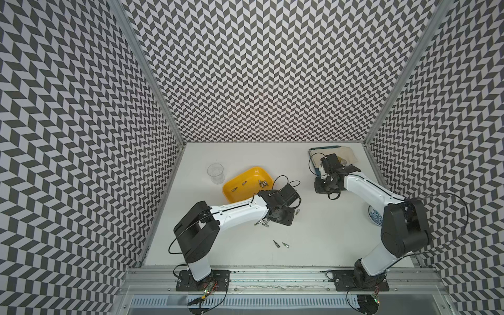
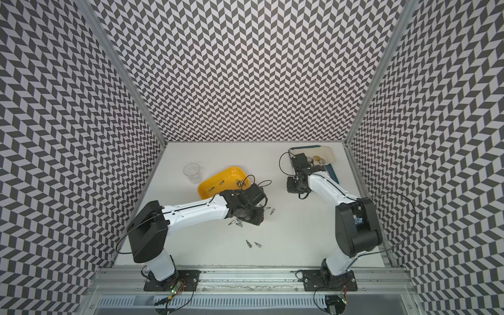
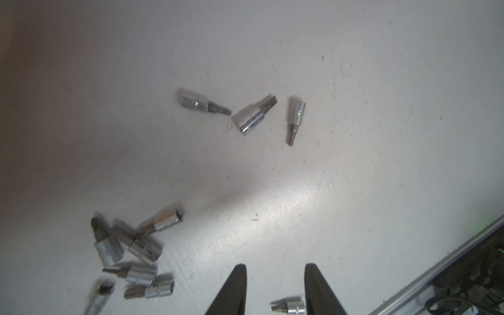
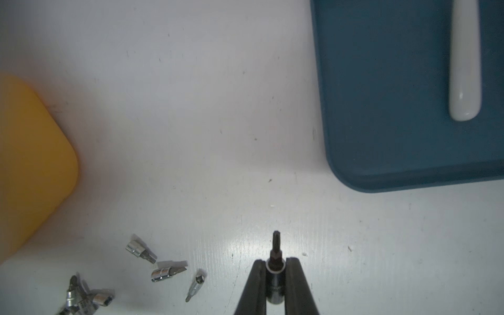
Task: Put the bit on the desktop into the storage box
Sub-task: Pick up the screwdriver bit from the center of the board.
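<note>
Yellow shallow plastic storage box [image 1: 253,174] sits close beside the left gripper [image 3: 275,268], whose jaws stand apart above the small chrome bits [image 3: 289,306] lying on the matte white desktop [image 3: 354,136]. The right gripper [image 4: 276,263] clamps a dark bit [image 4: 275,245].

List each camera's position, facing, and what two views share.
Top view: overhead at front, looking down at the table; both arms show.
Top view: same aim; both arms, yellow box.
Left wrist: faces table; open left gripper.
Right wrist: faces table, blue tray; right gripper pinching a bit.
Shared: both wrist views catch several loose bits.
</note>
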